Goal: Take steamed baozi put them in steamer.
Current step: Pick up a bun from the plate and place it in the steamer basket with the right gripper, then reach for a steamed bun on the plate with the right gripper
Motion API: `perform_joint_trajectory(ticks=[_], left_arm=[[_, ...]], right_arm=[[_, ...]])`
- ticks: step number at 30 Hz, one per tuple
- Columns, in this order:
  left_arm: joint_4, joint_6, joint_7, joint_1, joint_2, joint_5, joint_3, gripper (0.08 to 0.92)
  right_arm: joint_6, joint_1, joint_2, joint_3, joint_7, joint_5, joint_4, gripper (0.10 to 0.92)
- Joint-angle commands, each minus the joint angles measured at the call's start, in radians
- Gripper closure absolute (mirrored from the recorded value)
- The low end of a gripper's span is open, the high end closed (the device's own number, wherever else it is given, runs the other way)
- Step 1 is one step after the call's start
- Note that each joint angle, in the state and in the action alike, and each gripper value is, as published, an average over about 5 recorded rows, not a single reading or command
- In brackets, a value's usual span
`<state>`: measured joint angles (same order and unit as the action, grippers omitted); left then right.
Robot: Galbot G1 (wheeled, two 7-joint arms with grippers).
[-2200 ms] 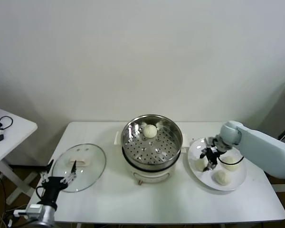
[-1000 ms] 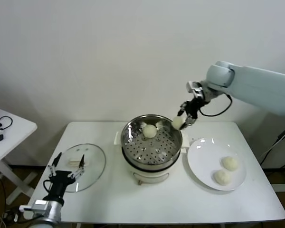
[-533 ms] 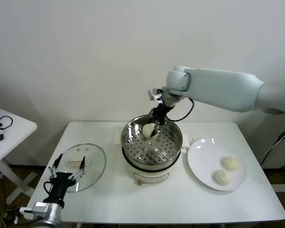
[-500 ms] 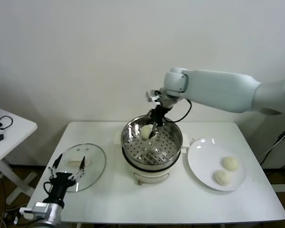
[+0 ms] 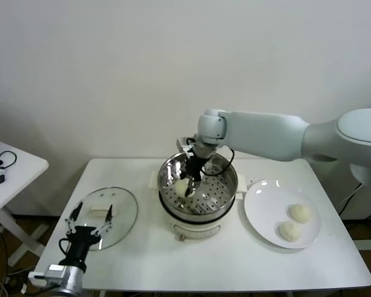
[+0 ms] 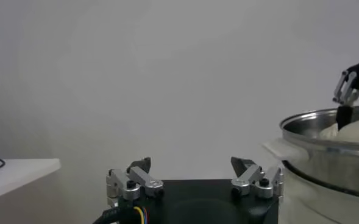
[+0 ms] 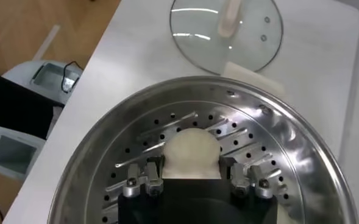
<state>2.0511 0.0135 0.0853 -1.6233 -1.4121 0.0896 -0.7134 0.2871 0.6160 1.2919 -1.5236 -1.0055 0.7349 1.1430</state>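
My right gripper [image 5: 188, 179] reaches down into the steamer [image 5: 226, 189], a shiny perforated steel basket on a cream pot base. It is shut on a cream-white baozi [image 5: 182, 186], held low over the basket's left part. The right wrist view shows that baozi [image 7: 191, 151] squeezed between the fingers [image 7: 154, 172] of the right gripper [image 7: 191, 173], just above the holed floor of the steamer [image 7: 277, 152]. Two more baozi [image 5: 300, 213] [image 5: 289, 231] lie on the white plate [image 5: 263, 207]. My left gripper [image 5: 86, 224] waits open near the table's front left.
A round glass lid [image 5: 120, 210] lies flat on the white table [image 5: 235, 260] left of the steamer, right by the left gripper. The lid [image 7: 225, 30] also shows beyond the basket rim. A second small table [image 5: 12, 167] stands far left.
My right gripper lifted a baozi off the plate, carried it left over the steamer's rim and lowered it into the left part of the basket. The left arm has hardly moved.
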Motion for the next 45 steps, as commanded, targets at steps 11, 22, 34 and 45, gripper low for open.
perform_joint_trajectory(ticks=[11,22,34,45], left_arm=[[-0.006,-0.006,-0.003,0.01,-0.041,-0.022,0.024,0.177],[-0.011,-0.002,-0.002,0.007,-0.045,-0.022,0.019,0.177],[-0.011,-0.001,-0.003,0.005,-0.043,-0.025,0.019,0.177],[-0.014,-0.001,-0.027,0.011,-0.027,-0.021,0.017,0.177]], right_arm=[[-0.008,-0.063,0.049,0.044,0.002,-0.047,-0.077,0.423],[-0.021,-0.078,0.049,0.055,0.004,-0.069,-0.091,0.419],[-0.044,-0.018,-0.023,0.058,-0.026,-0.063,-0.023,0.21],[-0.214,0.232,-0.337,0.003,-0.193,-0.128,0.161,0.203]])
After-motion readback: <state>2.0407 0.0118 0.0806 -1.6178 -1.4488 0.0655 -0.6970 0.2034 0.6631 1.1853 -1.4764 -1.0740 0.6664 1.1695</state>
